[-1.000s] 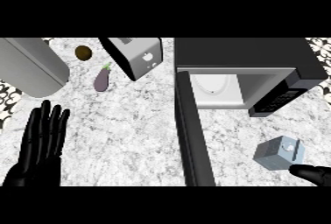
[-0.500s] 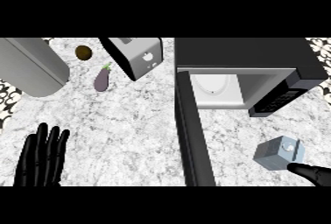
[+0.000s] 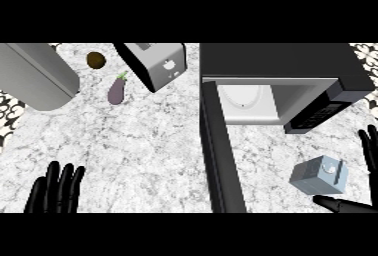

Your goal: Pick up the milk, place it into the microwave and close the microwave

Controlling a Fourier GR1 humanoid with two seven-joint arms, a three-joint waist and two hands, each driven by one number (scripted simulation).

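Head view, steeply down on a white-and-grey marbled counter (image 3: pixel 148 145).

Near the lower right: milk carton (image 3: pixel 320 175), pale blue-grey, tilted, resting on the counter just outside the microwave (image 3: pixel 284 82), untouched by anything.

Around it, right hand (image 3: pixel 347 205): thumb lying low just below the carton, fingers (image 3: pixel 368 150) rising along the right edge beside it, spread wide apart, nothing pinched, carton sitting in the gap without contact.

At the lower left edge: left hand (image 3: pixel 56 192), fingers straight, pointing up, close together, holding nothing, resting well apart from every object.

Microwave at the upper right, dark casing, door (image 3: pixel 219 160) swung open and stretching down toward the lower edge; pale interior visible with a white turntable plate (image 3: pixel 244 97) inside; control panel on the right side.

Upper middle: silver toaster (image 3: pixel 155 62), tilted. Just left of it, a purple eggplant (image 3: pixel 117 91) with a green stem, and farther up a small brown round item (image 3: pixel 96 59), kind unclear. Far left: a large grey metal surface (image 3: pixel 37 75), identity unclear.
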